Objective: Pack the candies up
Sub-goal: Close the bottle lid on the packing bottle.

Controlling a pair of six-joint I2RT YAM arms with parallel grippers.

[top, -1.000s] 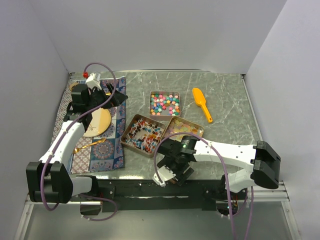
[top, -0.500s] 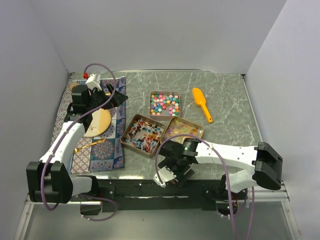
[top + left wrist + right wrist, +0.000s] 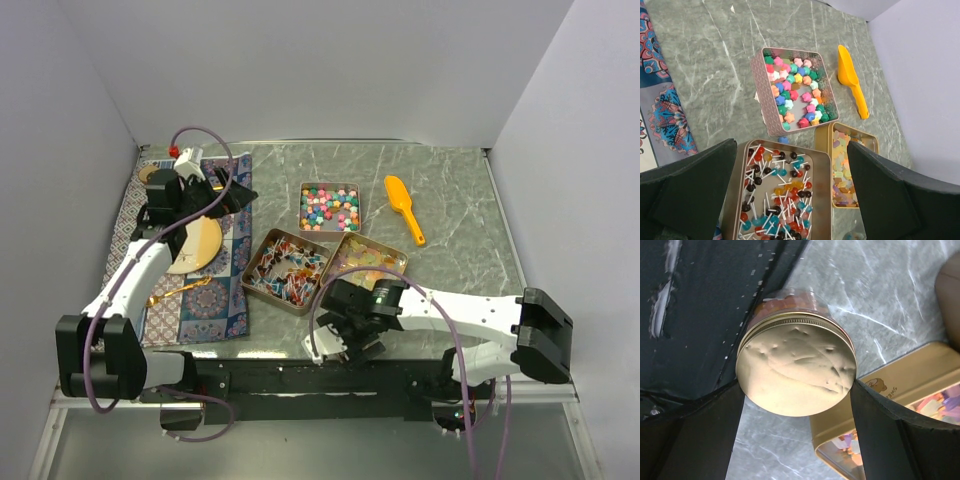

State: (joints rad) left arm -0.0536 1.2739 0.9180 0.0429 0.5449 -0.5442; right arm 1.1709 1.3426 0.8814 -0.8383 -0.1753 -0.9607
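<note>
Shifting slightly left, right pincer (image 3: pixel 797 387) clamps gold-lidded jar (image 3: pixel 796 371).

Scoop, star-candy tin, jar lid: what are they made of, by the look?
Scoop: likely plastic, uniform matte orange, moulded in one piece. Star-candy tin: thin sheet metal, reflective inner walls, rolled rim. Jar lid: probably gold-toned metal, satin sheen, small dents.

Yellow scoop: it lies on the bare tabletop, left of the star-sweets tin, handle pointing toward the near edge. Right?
No: the top external view shows the yellow scoop right of the star-sweets tin, not left. It does lie on the bare tabletop, handle pointing toward the near edge.
</note>
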